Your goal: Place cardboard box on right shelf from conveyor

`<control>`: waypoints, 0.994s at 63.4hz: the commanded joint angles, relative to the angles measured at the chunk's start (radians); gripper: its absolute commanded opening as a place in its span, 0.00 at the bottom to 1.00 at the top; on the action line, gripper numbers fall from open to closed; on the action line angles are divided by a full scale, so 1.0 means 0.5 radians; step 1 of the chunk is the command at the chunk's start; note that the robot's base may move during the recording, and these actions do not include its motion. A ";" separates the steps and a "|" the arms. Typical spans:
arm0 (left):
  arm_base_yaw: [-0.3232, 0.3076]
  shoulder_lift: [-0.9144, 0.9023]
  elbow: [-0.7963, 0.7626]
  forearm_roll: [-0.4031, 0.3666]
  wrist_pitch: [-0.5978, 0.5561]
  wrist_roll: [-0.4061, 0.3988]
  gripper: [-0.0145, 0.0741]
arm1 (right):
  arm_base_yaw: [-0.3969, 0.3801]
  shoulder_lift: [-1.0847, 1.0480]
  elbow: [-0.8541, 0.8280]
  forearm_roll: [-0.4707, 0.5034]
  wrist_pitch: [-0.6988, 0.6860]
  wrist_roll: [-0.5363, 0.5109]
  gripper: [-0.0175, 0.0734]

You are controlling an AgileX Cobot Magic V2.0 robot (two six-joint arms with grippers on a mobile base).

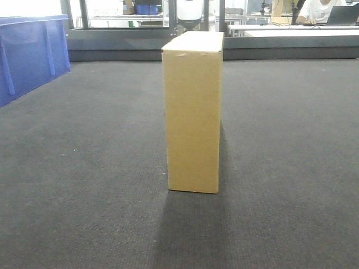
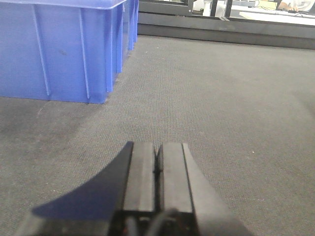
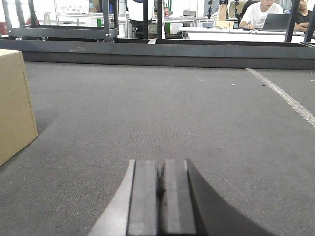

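— Dark grey woven conveyor belt: what sits on it?
— Ribbed blue plastic bin at the left edge; plain tan slim cardboard box upright mid-belt, untouched.
— End effectors?
— Fingers pressed together, empty: left gripper, right gripper, each apart from the box.

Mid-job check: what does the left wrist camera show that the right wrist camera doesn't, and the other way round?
Only the left wrist view: a blue plastic bin standing on the belt at upper left, and the left gripper, jaws shut on nothing. Only the right wrist view: the cardboard box at the left edge, a pale seam crossing the belt at right, a seated person beyond, and the right gripper, also shut and empty. Both: the dark woven conveyor and the dark rail along its far edge.
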 commanded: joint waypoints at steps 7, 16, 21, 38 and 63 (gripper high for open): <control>-0.007 -0.024 -0.006 -0.009 -0.163 -0.010 0.03 | -0.014 -0.029 -0.008 0.011 -0.182 -0.012 0.25; -0.007 -0.024 -0.006 -0.009 -0.163 -0.010 0.03 | -0.014 -0.029 -0.008 0.011 -0.182 -0.012 0.25; -0.007 -0.024 -0.006 -0.009 -0.163 -0.010 0.03 | -0.014 -0.029 -0.008 0.011 -0.182 -0.012 0.25; -0.007 -0.024 -0.006 -0.009 -0.163 -0.010 0.03 | -0.014 -0.029 -0.008 0.011 -0.182 -0.012 0.25; -0.007 -0.024 -0.006 -0.009 -0.163 -0.010 0.03 | -0.012 -0.015 -0.175 0.011 -0.218 0.021 0.25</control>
